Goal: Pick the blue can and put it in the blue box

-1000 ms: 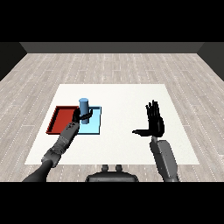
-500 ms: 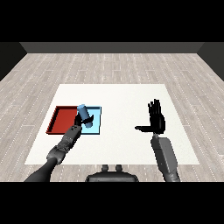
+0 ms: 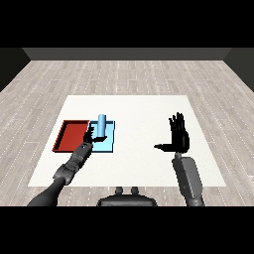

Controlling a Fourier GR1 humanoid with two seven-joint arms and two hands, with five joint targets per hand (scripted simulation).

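The blue can (image 3: 101,126) now lies on its side inside the light blue tray (image 3: 110,144), near the middle of its width, while one second ago it was held higher above the two trays and half a second ago it was tilted in the hand. So the can has come down and come to lie flat, and I judge that the placing step is almost finished or just finished. The left hand (image 3: 90,136) is just beside the can, at its lower left, over the border between the light blue tray and the red tray (image 3: 72,135). Its fingers seem to be near the base of the can, but I cannot tell if they are curled around it or already released, because the hand is dark and small in the head view. If the can really rests on the tray floor, what remains is only to let it go and to pull the hand away without knocking it. The right hand (image 3: 179,138) is raised over the white table (image 3: 139,109), well apart from the trays, with fingers straight and the thumb spread out; it holds nothing and its pose is nearly the same as before. No brand, label or writing can be read on the can or on the trays.
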